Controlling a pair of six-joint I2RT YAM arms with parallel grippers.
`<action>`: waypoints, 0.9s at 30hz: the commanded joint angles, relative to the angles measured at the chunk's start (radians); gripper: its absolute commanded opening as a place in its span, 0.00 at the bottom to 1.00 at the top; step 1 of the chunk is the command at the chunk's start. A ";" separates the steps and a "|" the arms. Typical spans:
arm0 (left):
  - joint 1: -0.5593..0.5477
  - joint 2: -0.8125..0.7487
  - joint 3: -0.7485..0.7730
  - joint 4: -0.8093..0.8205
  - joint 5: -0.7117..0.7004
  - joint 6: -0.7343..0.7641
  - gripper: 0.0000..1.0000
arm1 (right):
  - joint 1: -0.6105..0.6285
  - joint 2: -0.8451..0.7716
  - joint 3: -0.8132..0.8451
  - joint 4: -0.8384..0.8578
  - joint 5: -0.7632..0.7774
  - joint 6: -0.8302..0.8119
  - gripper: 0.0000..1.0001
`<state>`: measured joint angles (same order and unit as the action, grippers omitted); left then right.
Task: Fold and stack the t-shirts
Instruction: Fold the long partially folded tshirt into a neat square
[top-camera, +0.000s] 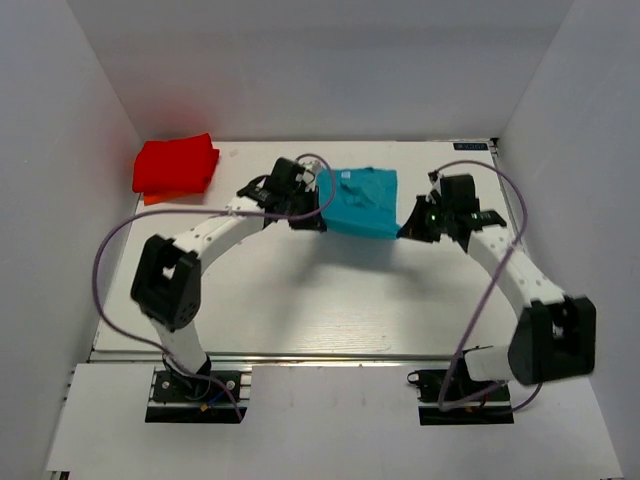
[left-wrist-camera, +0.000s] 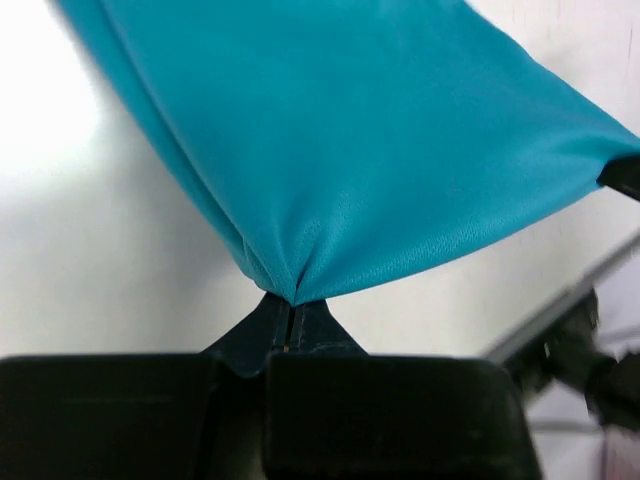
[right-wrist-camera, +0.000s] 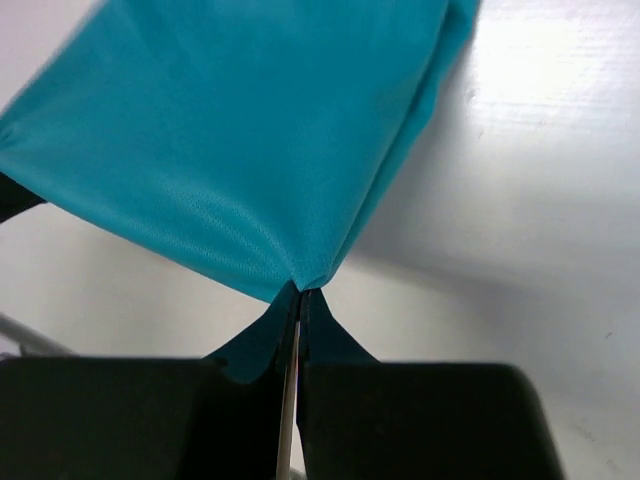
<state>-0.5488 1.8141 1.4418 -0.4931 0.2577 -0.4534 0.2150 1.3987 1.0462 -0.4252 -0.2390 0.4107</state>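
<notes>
The teal t-shirt (top-camera: 362, 202) hangs stretched between both grippers above the table's far middle, its folded cloth sagging a little. My left gripper (top-camera: 318, 208) is shut on its left edge; in the left wrist view the teal t-shirt (left-wrist-camera: 380, 150) bunches into the pinched fingertips of the left gripper (left-wrist-camera: 291, 303). My right gripper (top-camera: 408, 226) is shut on the right edge, where the teal t-shirt (right-wrist-camera: 250, 150) gathers at the right gripper (right-wrist-camera: 304, 290). The red t-shirt (top-camera: 176, 166) lies folded at the far left corner, apart from both grippers.
White walls close in the table (top-camera: 300, 300) on the left, back and right. Purple cables (top-camera: 110, 250) loop off both arms. The right arm's base (left-wrist-camera: 570, 350) shows at the lower right of the left wrist view.
</notes>
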 joint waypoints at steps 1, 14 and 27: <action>-0.025 -0.154 -0.144 -0.058 0.058 -0.039 0.00 | 0.015 -0.178 -0.145 -0.064 -0.078 0.030 0.00; -0.152 -0.461 -0.347 -0.337 0.110 -0.108 0.00 | 0.110 -0.507 -0.184 -0.406 -0.071 -0.016 0.00; -0.143 -0.328 -0.069 -0.407 -0.095 -0.137 0.04 | 0.103 -0.281 0.076 -0.340 -0.002 -0.015 0.00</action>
<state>-0.7021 1.4639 1.3155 -0.8471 0.2516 -0.5816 0.3264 1.0817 1.0485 -0.7818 -0.2764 0.4107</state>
